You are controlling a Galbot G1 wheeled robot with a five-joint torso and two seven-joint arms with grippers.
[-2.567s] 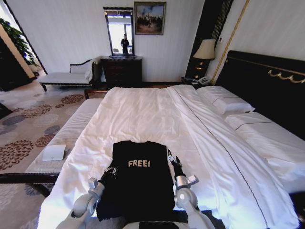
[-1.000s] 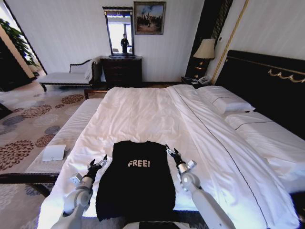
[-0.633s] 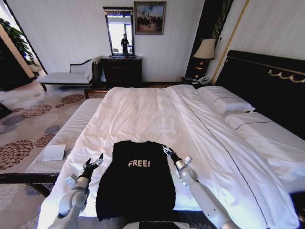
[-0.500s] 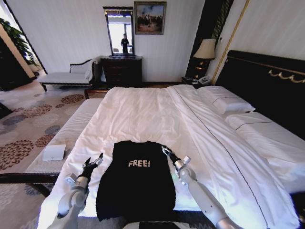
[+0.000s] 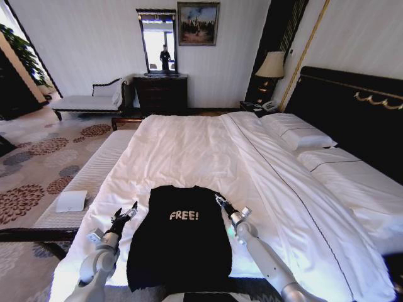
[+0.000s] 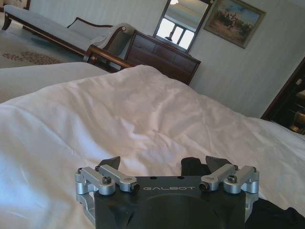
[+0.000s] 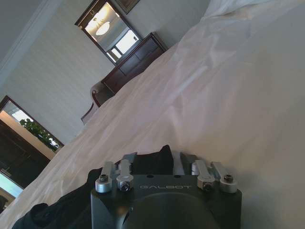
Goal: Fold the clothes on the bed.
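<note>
Black T-shirt [image 5: 179,236] flat on bed [image 5: 189,151]; left pincer [image 5: 124,212] and right pincer [image 5: 220,201] released, flanking.

white towel [image 5: 70,201] on bench [image 5: 94,170] — lamp [image 5: 272,65], mirror [image 5: 157,41], painting [image 5: 198,24] behind.

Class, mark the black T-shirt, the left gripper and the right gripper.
black T-shirt [image 5: 179,242], head view, its middle below the lettering.
left gripper [image 5: 126,211], head view, between its fingertips.
right gripper [image 5: 220,201], head view, between its fingertips.
</note>
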